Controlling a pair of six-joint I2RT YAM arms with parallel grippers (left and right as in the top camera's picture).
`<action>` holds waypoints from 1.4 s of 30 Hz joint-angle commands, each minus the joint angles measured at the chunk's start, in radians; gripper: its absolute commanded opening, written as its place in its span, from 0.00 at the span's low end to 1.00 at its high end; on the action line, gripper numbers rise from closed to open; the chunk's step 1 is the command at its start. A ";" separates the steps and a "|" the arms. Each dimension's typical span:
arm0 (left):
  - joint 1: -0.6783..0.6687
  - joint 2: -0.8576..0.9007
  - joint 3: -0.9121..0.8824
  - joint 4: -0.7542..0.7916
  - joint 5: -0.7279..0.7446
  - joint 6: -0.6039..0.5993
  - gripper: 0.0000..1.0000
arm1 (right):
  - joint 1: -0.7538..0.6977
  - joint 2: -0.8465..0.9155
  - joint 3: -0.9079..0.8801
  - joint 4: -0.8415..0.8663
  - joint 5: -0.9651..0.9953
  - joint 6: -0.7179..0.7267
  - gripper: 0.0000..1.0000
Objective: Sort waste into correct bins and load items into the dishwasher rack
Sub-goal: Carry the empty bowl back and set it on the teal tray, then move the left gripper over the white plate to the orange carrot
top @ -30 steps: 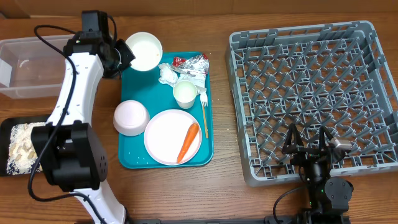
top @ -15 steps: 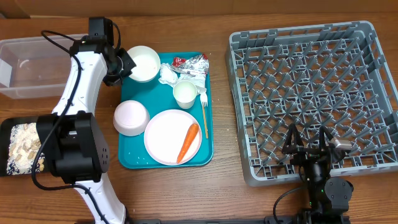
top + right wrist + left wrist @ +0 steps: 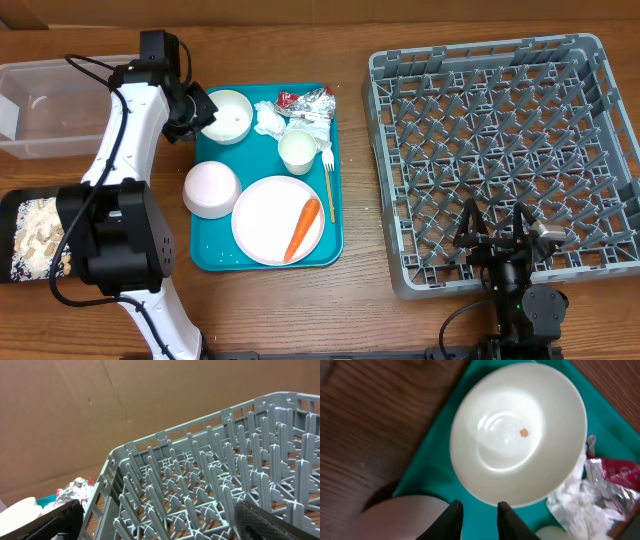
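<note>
A white bowl (image 3: 228,115) (image 3: 517,435) stands upright on the back left corner of the teal tray (image 3: 215,255), with one orange crumb inside. My left gripper (image 3: 200,115) (image 3: 480,515) sits just off its rim, open a little, with only tray between the fingers. An upturned second bowl (image 3: 210,188), a cup (image 3: 297,150), a fork (image 3: 328,185), napkins (image 3: 270,118), a foil wrapper (image 3: 310,100) and a plate (image 3: 262,222) bearing the carrot (image 3: 302,228) share the tray. My right gripper (image 3: 497,235) (image 3: 165,527) hangs wide open over the front edge of the grey rack (image 3: 500,150).
The clear tub (image 3: 50,105) stands at the back left. In front of it lies the black tray (image 3: 8,215), holding beige food bits (image 3: 35,235). The rack's upright pegs (image 3: 210,475) fill the right wrist view.
The left arm has lowered the bowl from a tilted hold onto the tray's back left corner. Its jaws have parted and come off the rim. The right arm has not moved.
</note>
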 commanded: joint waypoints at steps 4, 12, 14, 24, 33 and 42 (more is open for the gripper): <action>0.005 0.005 0.150 -0.117 0.175 0.069 0.29 | -0.006 -0.008 -0.010 0.008 0.000 0.002 1.00; -0.001 0.005 0.467 -0.420 0.162 0.171 0.30 | -0.006 -0.008 -0.010 0.008 0.000 0.002 1.00; -0.004 0.004 0.548 -0.482 0.162 0.171 0.32 | -0.006 -0.008 -0.010 0.008 0.000 0.002 1.00; -0.008 -0.136 0.716 -0.706 0.156 0.208 0.46 | -0.006 -0.008 -0.010 0.008 0.000 0.002 1.00; -0.008 -0.339 0.660 -0.716 0.139 0.240 1.00 | -0.006 -0.008 -0.010 0.008 0.000 0.002 1.00; -0.008 -0.560 0.295 -0.716 0.047 0.192 1.00 | -0.006 -0.008 -0.010 0.008 0.000 0.002 1.00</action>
